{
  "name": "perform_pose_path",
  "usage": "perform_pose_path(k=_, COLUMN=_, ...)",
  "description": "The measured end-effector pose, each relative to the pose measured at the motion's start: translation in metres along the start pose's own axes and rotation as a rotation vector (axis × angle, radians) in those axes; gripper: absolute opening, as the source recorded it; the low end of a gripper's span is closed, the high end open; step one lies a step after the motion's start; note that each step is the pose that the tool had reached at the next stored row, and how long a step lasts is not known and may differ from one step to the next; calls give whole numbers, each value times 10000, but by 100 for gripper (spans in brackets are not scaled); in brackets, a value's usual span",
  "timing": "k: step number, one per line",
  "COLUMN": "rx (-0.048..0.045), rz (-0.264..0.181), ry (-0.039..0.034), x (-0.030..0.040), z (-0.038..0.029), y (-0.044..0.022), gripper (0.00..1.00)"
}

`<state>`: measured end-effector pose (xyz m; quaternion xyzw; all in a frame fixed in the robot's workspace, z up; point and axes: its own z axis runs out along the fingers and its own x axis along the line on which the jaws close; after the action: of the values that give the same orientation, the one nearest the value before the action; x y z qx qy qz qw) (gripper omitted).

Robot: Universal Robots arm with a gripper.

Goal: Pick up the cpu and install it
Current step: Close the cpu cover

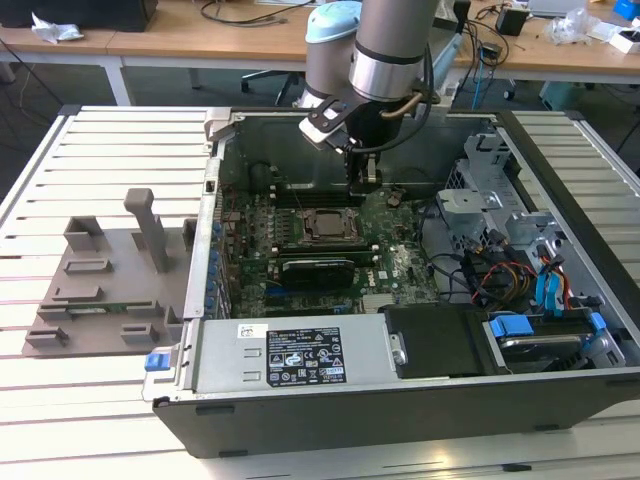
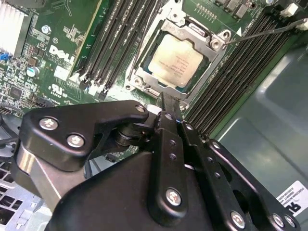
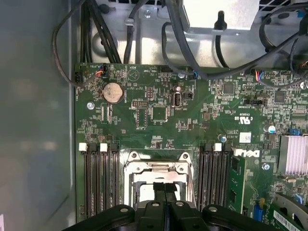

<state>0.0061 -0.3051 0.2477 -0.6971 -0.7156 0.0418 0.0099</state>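
Cpu [image 2: 174,60], one only, sits in its socket [image 2: 139,73] beneath the single end effector [image 3: 165,187], closed on nothing.

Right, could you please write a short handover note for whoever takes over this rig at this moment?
Gripper: shut and holding nothing, with its tips close by the socket inside the open computer case.
Cpu: lying flat in the motherboard socket, with the metal frame around its edges.
Done: the cpu is out of the gripper and seated in the socket.
Left: I cannot tell whether the socket's wire lever is latched, so check that.
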Motion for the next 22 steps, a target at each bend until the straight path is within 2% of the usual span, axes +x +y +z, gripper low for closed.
perform_pose_path(k=4, rx=0, rz=0, ry=-1, x=2, z=34, y=-49, gripper=10)
perform_pose_path(k=11, rx=0, rz=0, ry=0, x=5, z=66, y=-94, gripper=10)
perform_pose_path(k=22, rx=0, rz=0, ry=0, x=9, z=98, y=-186, gripper=10)
